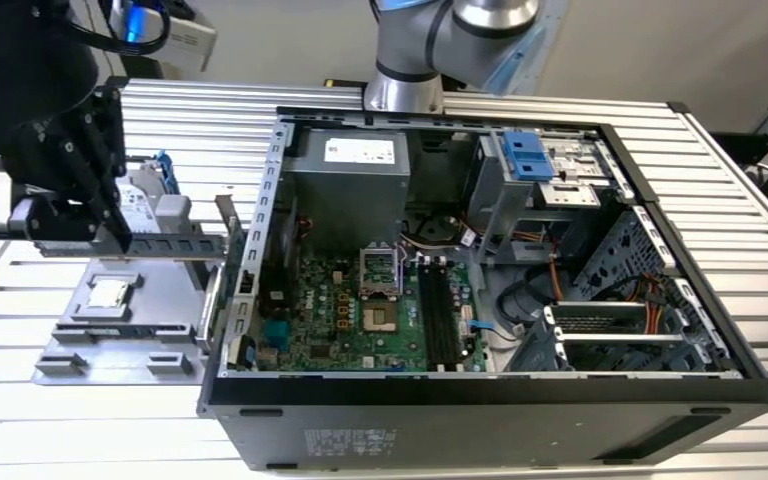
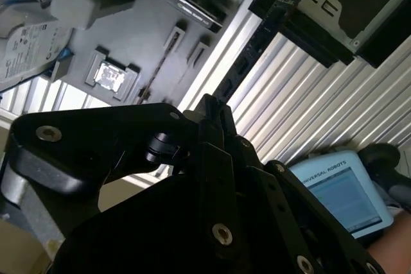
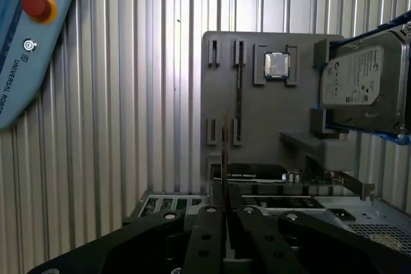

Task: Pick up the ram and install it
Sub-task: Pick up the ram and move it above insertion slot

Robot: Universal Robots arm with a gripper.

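Observation:
In the first wrist view the ram [image 3: 223,149] shows edge-on as a thin stick rising from between my gripper's [image 3: 224,192] black fingers, which are shut on it. It hangs above the grey parts holder [image 3: 270,126], close to the holder's long narrow slot [image 3: 239,88]. The exterior view has my gripper [image 1: 115,225] over the holder [image 1: 97,345], to the exterior view's left of the open computer case [image 1: 491,395]. The black memory slots [image 1: 440,315] lie on the green motherboard inside the case. In the second wrist view the fingertips [image 2: 209,106] stand pressed together.
A small square processor chip [image 3: 277,65] sits in the holder. A silver hard drive with blue rails [image 3: 363,81] stands at the holder's far end. A person holds a teach pendant [image 3: 26,43] by the ribbed metal table. The case's raised walls surround the motherboard.

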